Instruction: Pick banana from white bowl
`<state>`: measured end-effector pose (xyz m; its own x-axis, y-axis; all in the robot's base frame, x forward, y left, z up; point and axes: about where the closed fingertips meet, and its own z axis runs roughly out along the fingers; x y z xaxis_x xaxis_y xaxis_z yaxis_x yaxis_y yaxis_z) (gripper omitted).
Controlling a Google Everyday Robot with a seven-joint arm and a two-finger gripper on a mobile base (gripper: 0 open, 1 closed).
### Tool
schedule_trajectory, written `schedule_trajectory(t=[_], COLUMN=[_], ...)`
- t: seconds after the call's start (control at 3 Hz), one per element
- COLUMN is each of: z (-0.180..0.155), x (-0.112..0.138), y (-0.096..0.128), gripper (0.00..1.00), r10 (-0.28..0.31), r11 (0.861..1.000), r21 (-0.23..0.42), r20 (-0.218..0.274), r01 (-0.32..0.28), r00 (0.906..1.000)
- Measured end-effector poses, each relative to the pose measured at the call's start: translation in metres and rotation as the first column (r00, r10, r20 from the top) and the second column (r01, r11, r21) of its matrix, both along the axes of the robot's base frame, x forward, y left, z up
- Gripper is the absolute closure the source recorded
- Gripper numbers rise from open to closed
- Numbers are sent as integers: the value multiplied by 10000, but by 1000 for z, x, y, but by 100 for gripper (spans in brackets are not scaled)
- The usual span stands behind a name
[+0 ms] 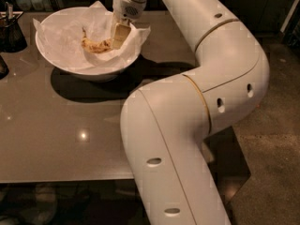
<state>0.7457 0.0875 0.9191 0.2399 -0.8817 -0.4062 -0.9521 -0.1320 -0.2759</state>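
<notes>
The white bowl (70, 62) stands at the table's far left, lined with crumpled white paper (61, 34) that sticks past its rim. A small yellow-brown banana (95, 45) is being lifted from the paper near the bowl's middle. My gripper (118, 35) reaches down into the bowl from the right and holds the banana's right end, lifting it. The gripper hides that end of the banana. My white arm bends across the right half of the camera view.
A dark container with utensils (10, 29) stands left of the bowl, and another dark object (2, 67) pokes in at the left edge. The grey table (70, 139) has its front edge low in the view. Speckled floor (272, 163) lies to the right.
</notes>
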Motion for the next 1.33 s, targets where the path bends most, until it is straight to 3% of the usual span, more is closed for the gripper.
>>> schedule_trajectory(t=[0.33, 0.67, 1.33], z=[1, 8, 46], x=[-24, -29, -76], y=[-11, -5, 3], gripper=[100, 100, 100], r10=[-517, -377, -540], r11=[9974, 9971, 9866], r21=[496, 659, 1562], r20=[-297, -234, 437], r01=[531, 391, 466], r00=[9982, 9990, 9976])
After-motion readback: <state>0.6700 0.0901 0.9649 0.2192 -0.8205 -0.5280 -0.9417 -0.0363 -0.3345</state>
